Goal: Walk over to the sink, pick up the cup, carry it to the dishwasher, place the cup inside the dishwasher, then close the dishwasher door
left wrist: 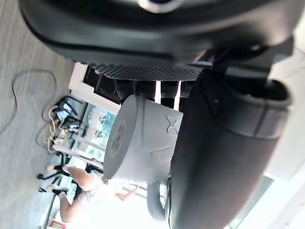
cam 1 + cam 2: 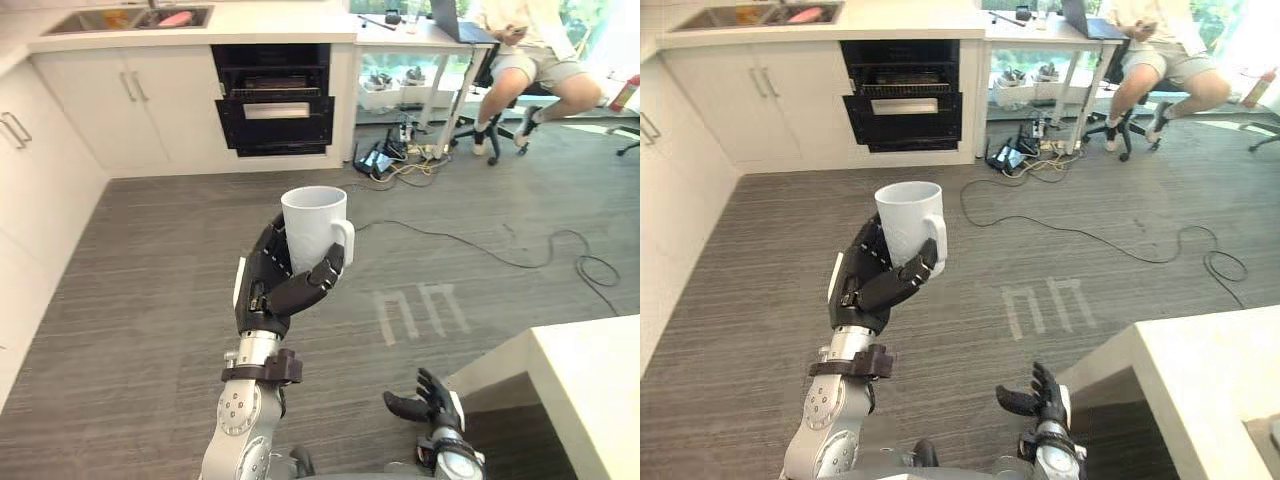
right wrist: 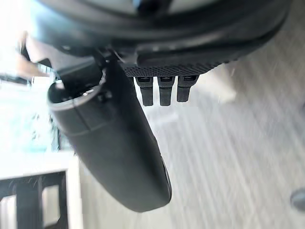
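cup gripped upright in left hand above floor

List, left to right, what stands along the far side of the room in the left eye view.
sink → dishwasher → tangle of cables on the floor → person seated on a chair

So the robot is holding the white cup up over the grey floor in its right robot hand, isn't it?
Not quite. The white cup is in the left robot hand, not the right one. The left eye view shows its fingers and thumb curled round the cup, up over the grey floor. The right robot hand is lower down, open and holding nothing.
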Tool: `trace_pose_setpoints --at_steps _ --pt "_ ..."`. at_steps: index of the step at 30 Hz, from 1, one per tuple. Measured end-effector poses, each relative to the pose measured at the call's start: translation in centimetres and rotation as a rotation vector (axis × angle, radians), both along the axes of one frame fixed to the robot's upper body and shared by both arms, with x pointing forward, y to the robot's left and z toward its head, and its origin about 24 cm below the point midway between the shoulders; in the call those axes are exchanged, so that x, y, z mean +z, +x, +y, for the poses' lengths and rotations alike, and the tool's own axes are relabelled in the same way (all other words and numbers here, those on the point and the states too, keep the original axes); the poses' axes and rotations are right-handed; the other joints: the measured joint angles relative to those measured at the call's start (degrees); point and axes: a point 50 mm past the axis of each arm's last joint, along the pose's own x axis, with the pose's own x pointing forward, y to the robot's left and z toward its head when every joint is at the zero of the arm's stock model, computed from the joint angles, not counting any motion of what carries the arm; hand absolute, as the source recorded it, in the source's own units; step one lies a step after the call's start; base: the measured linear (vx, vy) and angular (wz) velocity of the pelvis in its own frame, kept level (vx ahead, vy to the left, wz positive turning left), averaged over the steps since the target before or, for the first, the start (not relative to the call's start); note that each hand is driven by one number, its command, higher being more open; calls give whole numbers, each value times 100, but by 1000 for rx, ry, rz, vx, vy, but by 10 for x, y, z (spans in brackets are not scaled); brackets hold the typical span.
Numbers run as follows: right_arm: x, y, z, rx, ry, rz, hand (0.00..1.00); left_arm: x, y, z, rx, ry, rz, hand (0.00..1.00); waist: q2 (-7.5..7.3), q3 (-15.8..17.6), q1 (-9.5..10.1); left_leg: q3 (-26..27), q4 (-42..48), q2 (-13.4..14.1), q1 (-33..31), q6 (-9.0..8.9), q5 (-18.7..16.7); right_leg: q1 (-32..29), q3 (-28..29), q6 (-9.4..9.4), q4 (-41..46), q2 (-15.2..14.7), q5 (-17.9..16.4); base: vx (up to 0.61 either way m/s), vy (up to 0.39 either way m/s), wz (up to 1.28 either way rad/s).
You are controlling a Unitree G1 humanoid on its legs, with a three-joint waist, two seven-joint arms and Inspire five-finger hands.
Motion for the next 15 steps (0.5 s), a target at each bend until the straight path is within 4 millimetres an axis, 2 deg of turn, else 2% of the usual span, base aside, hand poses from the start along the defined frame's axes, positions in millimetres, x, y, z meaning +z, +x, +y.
trace_pose_setpoints --at_steps 1,2,3,6,8,9,10,12,15 --pt "1 2 2 16 -3 -4 90 0 0 0 -3 4 2 30 -3 3 3 -12 -1 -14 35 13 -6 -82 129 -28 225 -6 15 -16 46 9" --pt "1 2 5 37 -3 -6 90 -1 0 0 -9 11 5 30 2 12 -10 -63 -49 -28 144 38 -4 -257 542 -109 638 83 -44 20 -15 22" --pt "0 0 6 37 -1 2 90 -1 -1 -1 -19 15 5 30 22 20 -44 -172 -125 -36 254 38 -1 -335 956 -79 830 269 -108 30 -33 32" --pt "0 -1 5 35 -9 0 90 0 -1 -4 -38 15 -3 30 7 6 -106 -371 -191 -44 309 28 14 -639 1440 -31 831 611 -169 53 -66 38" --pt "5 2 4 30 -16 -26 90 0 -1 -3 -38 16 -2 30 -3 0 -133 -443 -175 -64 305 -30 34 -741 1526 -40 491 700 -141 83 -98 30" --pt "10 2 3 25 -23 -49 90 0 -1 -3 -39 16 -2 30 -56 -27 -135 -507 -98 -122 289 -84 -27 -717 1503 -52 87 670 53 122 -137 37" --pt "13 2 1 29 -35 -60 90 -1 -1 -4 -38 12 3 30 -40 -33 -147 -590 20 -114 276 -126 -100 -665 1452 96 59 668 123 184 -177 35" --pt "17 2 -4 45 -59 -74 90 -2 -3 -6 -40 -2 11 30 69 -104 -123 -684 124 36 284 -213 -153 -501 1302 40 -87 774 110 177 -148 23" --pt "28 5 -8 61 -78 -127 90 1 -2 -9 -49 -25 -7 30 81 -140 -68 -786 0 196 395 -287 -162 -247 1157 -67 -414 929 171 162 -131 9"
